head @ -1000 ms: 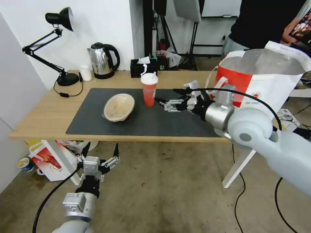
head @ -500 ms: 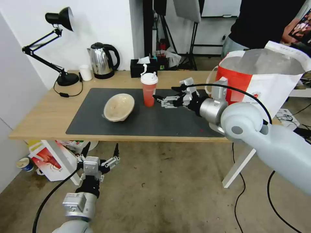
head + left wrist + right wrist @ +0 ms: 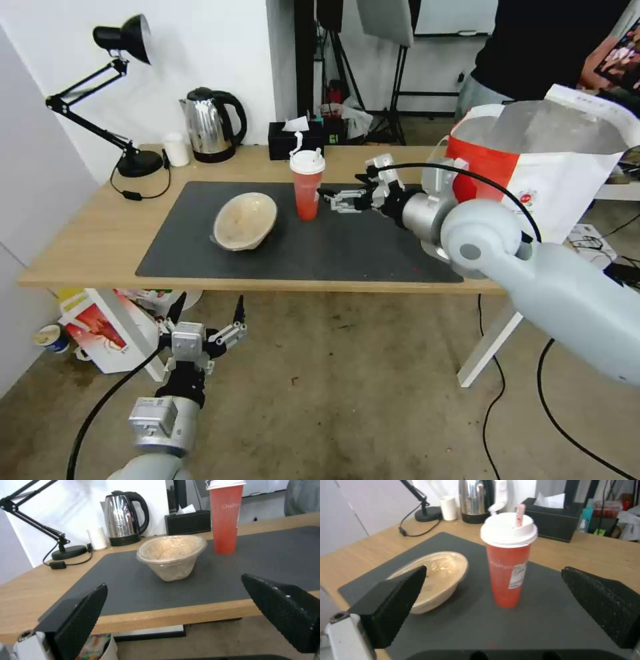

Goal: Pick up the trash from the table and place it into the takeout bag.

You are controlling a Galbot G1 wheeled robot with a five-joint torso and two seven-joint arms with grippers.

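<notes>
**Right gripper lines up on the red cup**

The right gripper hangs low over the grey mat, its fingers spread wide and pointed at the red cup, which stands upright near the middle of the table. In the head view the fingertips are just beside the cup's wall, apart from it. In the right wrist view the cup sits between the two black pads, nearer the middle than either side, with open mat all round its foot.

The beige bowl lies tilted on the mat just to the cup's left. The bag stands open at the table's right end, its foil lining showing. The left gripper is parked below the table's front edge, fingers wide, holding nothing.

The step in hand looks to be the reach for the cup. To do it well, the gripper should go straight in until the cup's body is deep between the pads, then close at mid-height, below the white lid and clear of the straw. The cup is tall and narrow, so a nudge from a fingertip could tip it toward the bowl; a gentle squeeze is wise, since thin walls may buckle. The lift should keep it upright on the way to the bag.
</notes>
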